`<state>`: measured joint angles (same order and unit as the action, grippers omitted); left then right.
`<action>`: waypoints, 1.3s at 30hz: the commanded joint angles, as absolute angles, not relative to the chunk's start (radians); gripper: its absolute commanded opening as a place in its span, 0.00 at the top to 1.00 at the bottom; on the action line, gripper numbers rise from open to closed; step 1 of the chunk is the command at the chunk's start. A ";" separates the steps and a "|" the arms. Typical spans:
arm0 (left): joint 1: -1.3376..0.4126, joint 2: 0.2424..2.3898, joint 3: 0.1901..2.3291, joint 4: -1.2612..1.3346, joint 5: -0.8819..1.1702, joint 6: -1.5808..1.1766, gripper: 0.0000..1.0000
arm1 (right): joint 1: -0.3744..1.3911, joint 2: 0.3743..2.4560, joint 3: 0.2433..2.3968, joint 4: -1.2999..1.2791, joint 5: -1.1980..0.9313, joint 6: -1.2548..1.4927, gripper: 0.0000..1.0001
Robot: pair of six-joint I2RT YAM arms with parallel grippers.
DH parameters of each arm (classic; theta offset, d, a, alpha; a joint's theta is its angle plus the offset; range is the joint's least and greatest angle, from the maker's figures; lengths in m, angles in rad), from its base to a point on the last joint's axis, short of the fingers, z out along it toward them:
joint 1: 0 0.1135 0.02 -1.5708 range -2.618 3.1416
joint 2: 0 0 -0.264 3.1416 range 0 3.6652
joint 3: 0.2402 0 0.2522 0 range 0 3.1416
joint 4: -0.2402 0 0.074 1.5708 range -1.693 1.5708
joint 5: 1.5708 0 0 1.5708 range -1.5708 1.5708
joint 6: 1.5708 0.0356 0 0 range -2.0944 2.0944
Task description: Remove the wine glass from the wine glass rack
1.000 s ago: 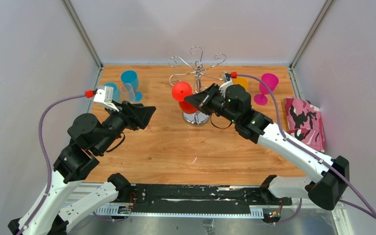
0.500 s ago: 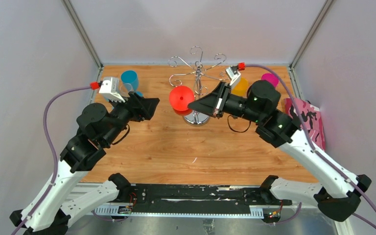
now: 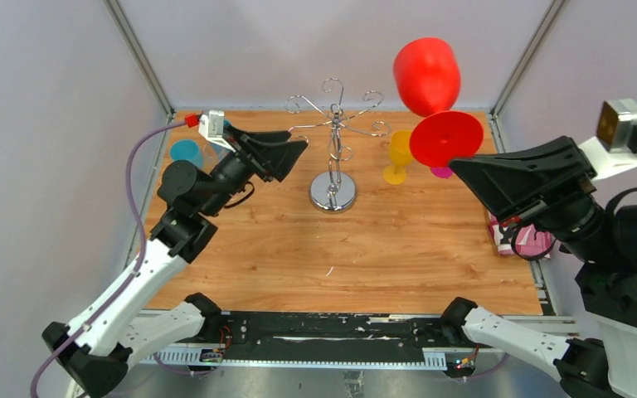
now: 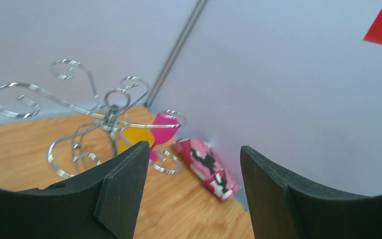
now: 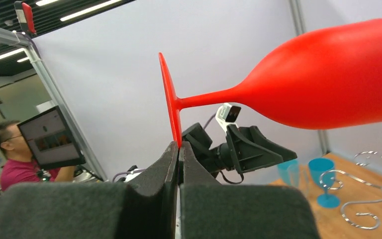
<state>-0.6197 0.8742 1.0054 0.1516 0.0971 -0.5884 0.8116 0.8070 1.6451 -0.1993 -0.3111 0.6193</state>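
Since the earlier frame the right arm (image 3: pixel 622 249) has swung up and back to the right edge of the table (image 3: pixel 299 249), carrying the red wine glass (image 3: pixel 427 75) away from the wine glass rack (image 3: pixel 333 157), while the left arm (image 3: pixel 174 224) has reached forward towards the rack's left side. The glass now hangs high in the air, well apart from the rack and to its right. The rack stands upright on its round mirrored base near the back of the table. The overhead view shows only that the right gripper (image 3: pixel 458 168) meets the glass's round foot. The right wrist view makes the hold plain: the two pads are pressed together on the rim of the foot, with the stem and bowl lying sideways above them. The left gripper (image 3: pixel 299 149) hovers just beside the rack's curled arms. Its own camera shows the jaws spread wide with nothing between them, the spirals beyond the gap. To the right of the rack stands a yellow glass (image 3: pixel 400 153). A magenta glass (image 4: pixel 163 127), mostly hidden from above, shows clearly in the left wrist view, along with a pink camouflage pouch (image 4: pixel 206 167) at the wall. Blue glasses (image 3: pixel 187 152) sit at the far left corner. Only the right wrist view catches a man (image 5: pixel 15 149) and a screen (image 5: pixel 49 139) outside the cell.
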 commanded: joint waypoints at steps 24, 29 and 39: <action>-0.410 1.404 1.006 1.581 0.594 -1.360 0.26 | 0.821 0.943 1.472 0.093 -0.559 0.801 1.00; -0.406 1.354 0.976 1.580 0.595 -1.357 0.27 | 0.821 0.969 1.433 0.173 -0.594 0.858 1.00; -0.406 1.171 0.902 1.579 0.599 -1.388 0.33 | 0.803 0.972 1.309 0.364 -0.607 0.927 1.00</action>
<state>-0.4065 1.2545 0.9390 1.5158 0.5758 -1.3663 0.8116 0.9886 1.3617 0.2176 -0.5850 0.8799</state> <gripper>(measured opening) 0.701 0.016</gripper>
